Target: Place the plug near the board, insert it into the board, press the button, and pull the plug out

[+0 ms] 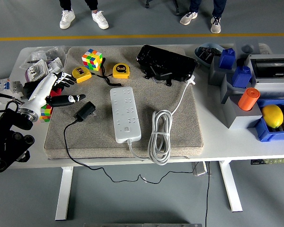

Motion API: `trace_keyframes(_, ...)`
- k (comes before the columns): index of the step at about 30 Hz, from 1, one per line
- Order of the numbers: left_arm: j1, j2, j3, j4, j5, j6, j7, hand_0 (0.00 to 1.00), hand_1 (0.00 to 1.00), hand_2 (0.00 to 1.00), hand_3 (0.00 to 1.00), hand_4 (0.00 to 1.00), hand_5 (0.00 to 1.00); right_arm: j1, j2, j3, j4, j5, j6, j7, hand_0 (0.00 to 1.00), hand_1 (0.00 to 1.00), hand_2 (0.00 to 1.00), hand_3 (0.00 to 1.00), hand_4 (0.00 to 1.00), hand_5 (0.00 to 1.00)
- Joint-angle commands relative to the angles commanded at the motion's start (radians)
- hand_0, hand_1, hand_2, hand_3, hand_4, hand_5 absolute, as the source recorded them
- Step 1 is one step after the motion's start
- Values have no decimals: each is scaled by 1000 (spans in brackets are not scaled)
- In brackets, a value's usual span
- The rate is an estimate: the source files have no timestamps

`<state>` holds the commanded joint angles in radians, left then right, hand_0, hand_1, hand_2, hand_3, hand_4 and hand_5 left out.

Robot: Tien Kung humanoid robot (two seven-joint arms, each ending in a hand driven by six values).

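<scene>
mat (180, 127): grey pad on the white table (227, 142), carrying the board and plug.
board (125, 113): white power strip, lengthwise mid-mat, its white cord coiled just right.
left hand (61, 90): black fingers spread loose, empty, thumb near the plug but apart.
plug (85, 111): black adapter, left of the board, not inserted, thin black cable trailing off the near edge.
writing: yellow tape measure (121, 70) marked "5m".

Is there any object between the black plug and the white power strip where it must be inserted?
Nothing visible. The black plug lies on the mat left of the white power strip, with only bare mat between them. The left robot hand is beside the plug.
</scene>
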<state>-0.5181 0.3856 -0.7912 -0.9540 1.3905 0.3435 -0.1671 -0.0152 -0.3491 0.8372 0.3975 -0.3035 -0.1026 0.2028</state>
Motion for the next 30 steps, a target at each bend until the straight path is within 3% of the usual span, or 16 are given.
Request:
trace_keyframes(4, -9, -5, 31, 5, 2, -2, 8, 535, 544, 567, 573, 912, 320, 0, 1, 1, 0, 0, 0, 1, 711, 712, 697, 595, 998, 611)
trace_keyframes(5, -11, -5, 44, 4, 4, -4, 12, 468, 495, 535, 547, 878, 291, 1, 1, 2, 1, -1, 0, 1, 711, 712, 698, 595, 998, 611)
trace_keyframes(16, -18, -8, 122, 1, 1, -11, 26, 446, 480, 520, 539, 864, 267, 0, 0, 1, 1, 0, -1, 3, 709, 712, 698, 595, 998, 611)
trace_keyframes(30, -13, -5, 133, 0, 3, -10, 25, 427, 469, 509, 532, 862, 266, 1, 1, 5, 4, -3, -1, 4, 710, 711, 697, 595, 998, 607)
